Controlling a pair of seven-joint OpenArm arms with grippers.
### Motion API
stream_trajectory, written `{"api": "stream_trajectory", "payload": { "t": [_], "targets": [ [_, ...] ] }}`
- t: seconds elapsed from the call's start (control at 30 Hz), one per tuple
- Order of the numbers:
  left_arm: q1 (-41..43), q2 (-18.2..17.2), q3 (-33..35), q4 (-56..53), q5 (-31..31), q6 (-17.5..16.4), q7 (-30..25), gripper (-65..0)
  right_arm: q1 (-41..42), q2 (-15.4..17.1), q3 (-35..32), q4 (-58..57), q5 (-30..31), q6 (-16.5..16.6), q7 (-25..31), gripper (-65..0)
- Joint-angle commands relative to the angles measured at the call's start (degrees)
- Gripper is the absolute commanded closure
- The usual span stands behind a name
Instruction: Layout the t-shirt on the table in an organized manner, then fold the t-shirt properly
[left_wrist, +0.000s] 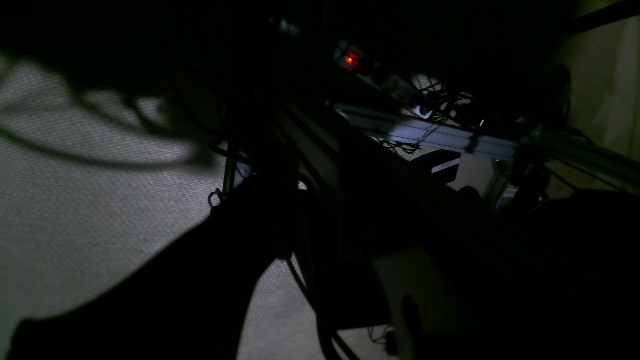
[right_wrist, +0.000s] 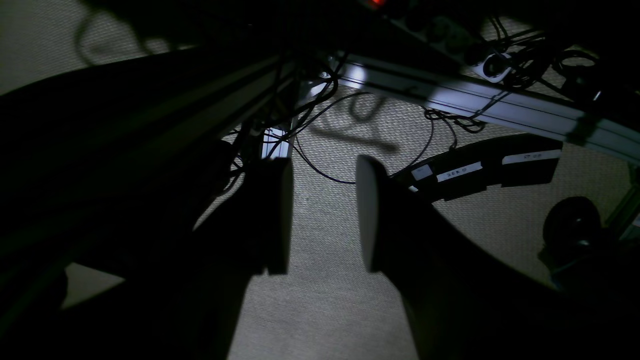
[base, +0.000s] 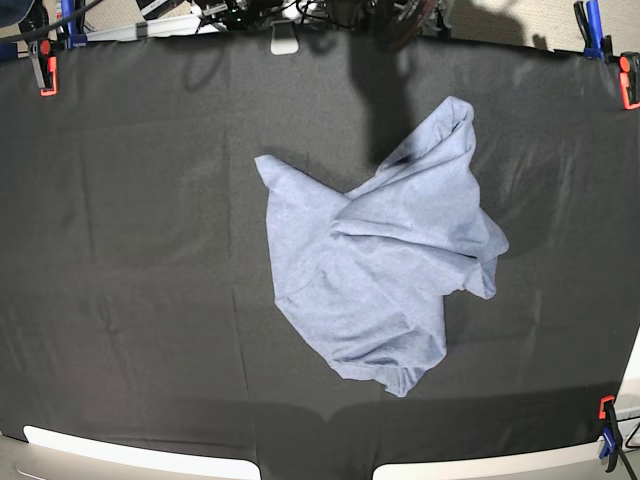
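Observation:
The light blue-grey t-shirt (base: 385, 265) lies crumpled in a bunched heap at the middle of the black table (base: 130, 250), with one part reaching toward the far right. Neither gripper shows in the base view. In the right wrist view my right gripper (right_wrist: 322, 215) is open and empty, with carpet floor showing between its fingers (right_wrist: 370, 215). In the dark left wrist view my left gripper (left_wrist: 325, 300) shows one pale pad (left_wrist: 400, 290) and a dark finger standing apart, holding nothing. Both wrist views face the floor and frame beside the table, away from the shirt.
Orange-black clamps hold the cloth at the far left (base: 45, 70), far right (base: 628, 80) and near right (base: 606, 430) corners. An aluminium frame rail (right_wrist: 500, 107), loose cables (right_wrist: 320, 150) and a power strip with a red light (left_wrist: 351, 60) are below.

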Motion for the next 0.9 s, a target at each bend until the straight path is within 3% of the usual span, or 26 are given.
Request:
{"api": "stream_trajectory", "payload": {
  "t": [0.0, 0.23, 0.87],
  "targets": [
    [0.33, 0.11, -0.15, 0.20, 0.20, -0.55, 0.68, -12.6, 0.09, 0.04, -0.07, 0.31, 0.37, 0.81, 0.57, -21.5],
    [0.35, 0.13, -0.15, 3.32, 0.20, -0.57, 7.28, -12.6, 0.11, 0.04, -0.07, 0.31, 0.37, 0.81, 0.57, -21.5],
    [0.37, 0.11, -0.15, 3.56, 0.17, -0.57, 7.02, -12.6, 0.09, 0.04, -0.07, 0.31, 0.35, 0.81, 0.57, -21.5]
  ]
}}
